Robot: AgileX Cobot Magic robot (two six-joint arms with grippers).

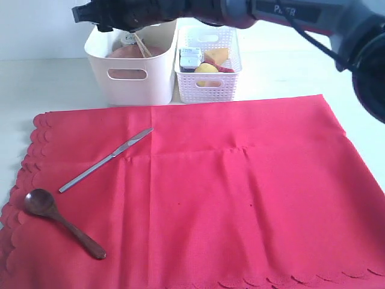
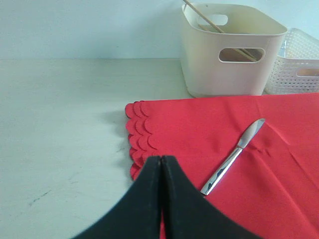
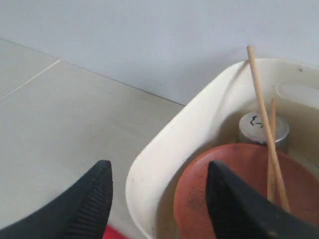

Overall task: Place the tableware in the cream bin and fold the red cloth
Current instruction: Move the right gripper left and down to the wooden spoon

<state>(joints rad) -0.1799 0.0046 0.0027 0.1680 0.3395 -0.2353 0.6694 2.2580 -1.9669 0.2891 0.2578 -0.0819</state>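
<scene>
The cream bin (image 1: 129,75) is sitting at the back of the table (image 1: 54,78), just past the far edge of the red cloth (image 1: 240,198). It is already holding some tableware: the round brown plate (image 3: 234,189), the steel cup (image 3: 249,130) and the wooden chopsticks (image 3: 264,114), which are leaning on its wall. Your right gripper (image 3: 159,169) is hanging over the bin's rim with its fingers spread wide and nothing between them. The metal knife (image 1: 108,159) and the dark wooden spoon (image 1: 60,220) are lying on the left part of the cloth, not yet in the bin, so I think you are looking at two more trips. Your left gripper (image 2: 162,160) is holding still, well back from the knife, with its fingers pressed together and empty. The cloth is lying flat and open, so the folding is waiting too. The white basket (image 1: 207,90) of food is standing right beside the bin.
</scene>
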